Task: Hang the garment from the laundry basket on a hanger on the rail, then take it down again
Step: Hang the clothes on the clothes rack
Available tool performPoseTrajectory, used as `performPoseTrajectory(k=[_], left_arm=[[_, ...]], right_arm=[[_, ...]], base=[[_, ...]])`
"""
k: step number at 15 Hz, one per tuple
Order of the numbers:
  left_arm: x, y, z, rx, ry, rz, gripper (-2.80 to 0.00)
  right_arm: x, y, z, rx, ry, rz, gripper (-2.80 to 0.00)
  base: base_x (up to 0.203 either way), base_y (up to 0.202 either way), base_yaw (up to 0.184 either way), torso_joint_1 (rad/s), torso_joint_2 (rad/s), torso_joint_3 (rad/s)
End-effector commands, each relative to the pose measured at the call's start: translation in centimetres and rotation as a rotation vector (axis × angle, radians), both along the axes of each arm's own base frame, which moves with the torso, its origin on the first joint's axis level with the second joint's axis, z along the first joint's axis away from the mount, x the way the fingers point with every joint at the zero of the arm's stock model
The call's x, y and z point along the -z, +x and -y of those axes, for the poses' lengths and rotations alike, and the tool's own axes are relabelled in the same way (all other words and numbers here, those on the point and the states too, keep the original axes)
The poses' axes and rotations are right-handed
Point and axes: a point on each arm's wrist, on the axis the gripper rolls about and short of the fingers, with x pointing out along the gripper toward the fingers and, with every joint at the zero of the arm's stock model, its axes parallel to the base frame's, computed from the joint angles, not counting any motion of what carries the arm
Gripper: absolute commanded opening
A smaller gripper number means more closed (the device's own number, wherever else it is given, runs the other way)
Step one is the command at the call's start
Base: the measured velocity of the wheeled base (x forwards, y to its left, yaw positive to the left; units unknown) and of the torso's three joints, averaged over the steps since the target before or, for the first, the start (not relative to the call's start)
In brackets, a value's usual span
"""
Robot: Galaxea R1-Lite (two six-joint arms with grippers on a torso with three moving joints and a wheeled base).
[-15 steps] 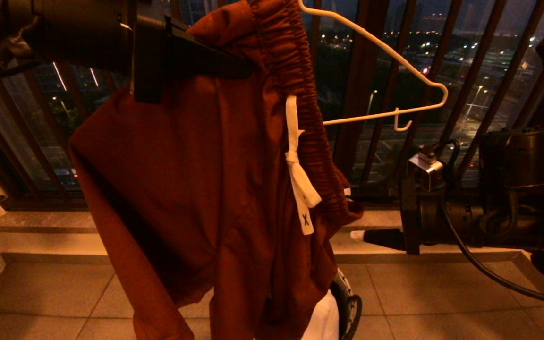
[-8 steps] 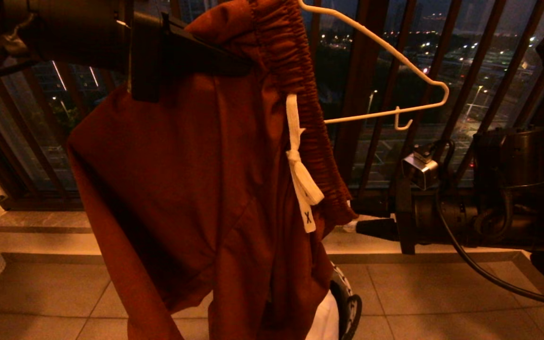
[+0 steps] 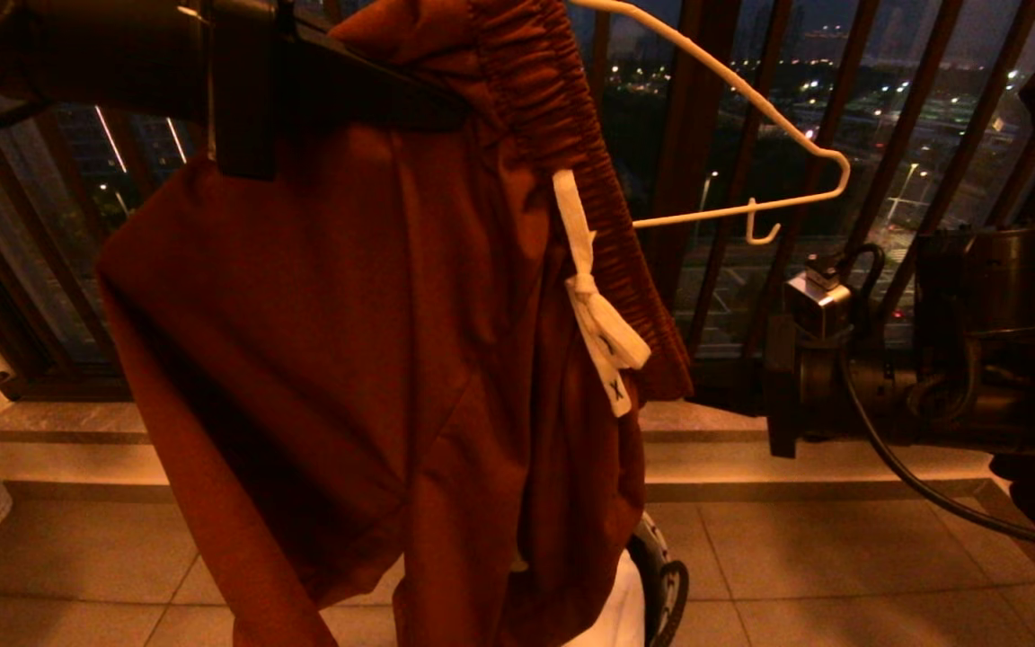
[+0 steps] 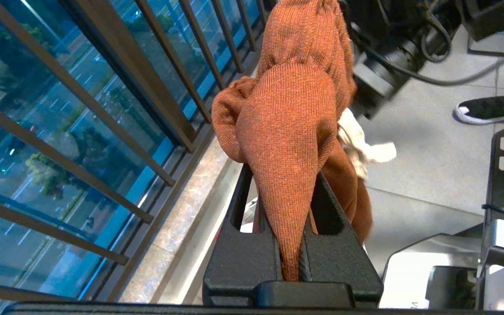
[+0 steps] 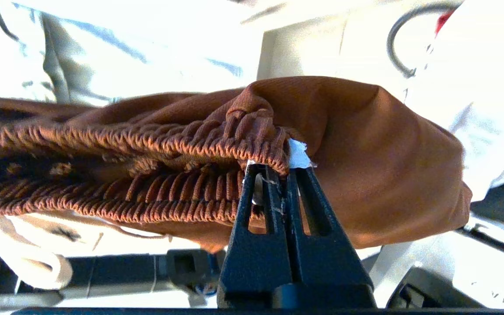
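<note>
Closing since a second ago, the right pincer (image 5: 280, 175) is now clamping the waistband edge of the garment (image 3: 374, 341), at four o'clock of the cloth. At ten o'clock the left pincer (image 4: 293, 262) is gripping another fold, holding the shorts high beside the hanger (image 3: 751, 135), above the laundry basket (image 3: 661, 575).

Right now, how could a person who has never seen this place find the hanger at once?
Look at the dark barred railing across the window. In front of it the rust-brown shorts hang; from their gathered waistband a thin white wire hanger sticks out toward the right arm. It is the only pale wire shape there, with a small hook under its bar.
</note>
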Motion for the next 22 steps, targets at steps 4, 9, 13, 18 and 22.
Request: performPoseTrajectory(k=[4,9,13,18,22], left_arm=[[0.2,-0.6,-0.4,0.002,0.007,-0.008,-2.80],[1.1,-0.8,-0.5,0.004,0.024,-0.035,-2.80],[1.8,-0.6,-0.3,0.006,0.041,-0.059,-2.80],[2.8,-0.2,-0.1,0.007,0.064,-0.087,-2.80],[3.3,-0.1,0.0,0.010,0.080,-0.096,-2.80]], right_arm=[[-0.8,0.9,2.1,0.079,0.010,0.022,-2.80],[-1.8,1.4,4.4,0.160,0.010,0.058,-2.80],[-2.7,1.8,5.6,0.186,-0.049,0.066,-2.80],[-4.8,1.2,6.1,0.195,-0.073,0.084,-2.80],[-6.2,1.2,6.3,0.232,-0.135,0.111,-2.80]], base=[[0.000,0.000,0.000,0.000,0.00,0.000],[0.000,0.000,0.000,0.000,0.00,0.000],[0.000,0.000,0.000,0.000,0.00,0.000],[0.000,0.000,0.000,0.000,0.00,0.000],[0.000,0.000,0.000,0.000,0.00,0.000]])
